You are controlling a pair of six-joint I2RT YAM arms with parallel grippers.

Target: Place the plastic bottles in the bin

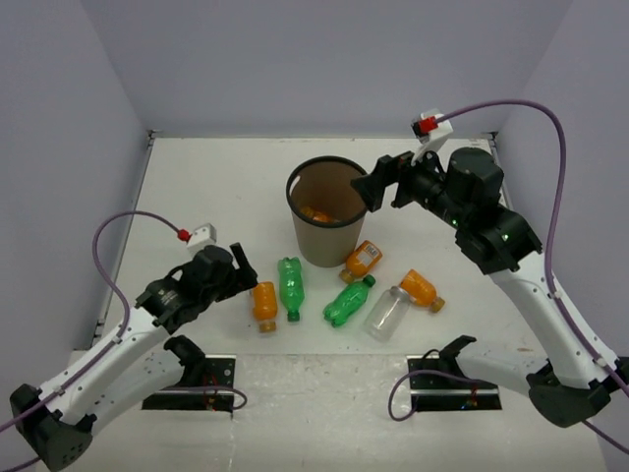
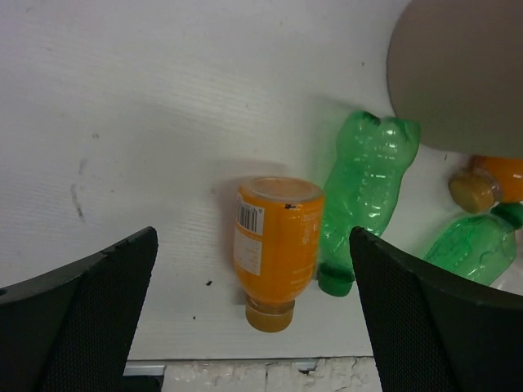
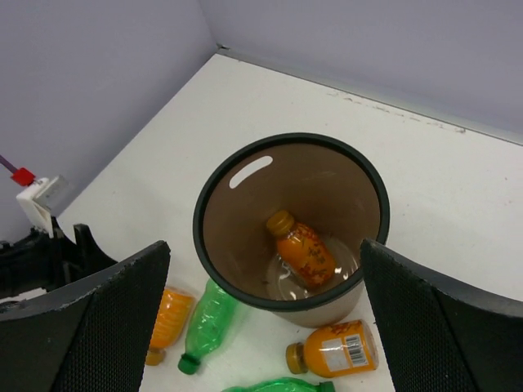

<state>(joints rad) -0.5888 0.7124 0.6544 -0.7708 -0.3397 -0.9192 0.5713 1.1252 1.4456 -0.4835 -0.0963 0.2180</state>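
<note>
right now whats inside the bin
One orange bottle lies on the floor of the bin. The near wall covers part of that floor, so anything lying there cannot be seen.

Clear bin (image 3: 288, 140) mouth below right hand (image 1: 374, 187)

One bottle (image 3: 304, 253) inside the bin (image 3: 327, 175)

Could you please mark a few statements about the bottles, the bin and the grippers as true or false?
1. One orange bottle lies inside the bin. True.
2. The right gripper holds a bottle. False: it is open and empty above the bin.
3. The clear bottle stands upright. False: it lies on its side on the table.
4. The left gripper is open, close to the leftmost orange bottle. True.
</note>
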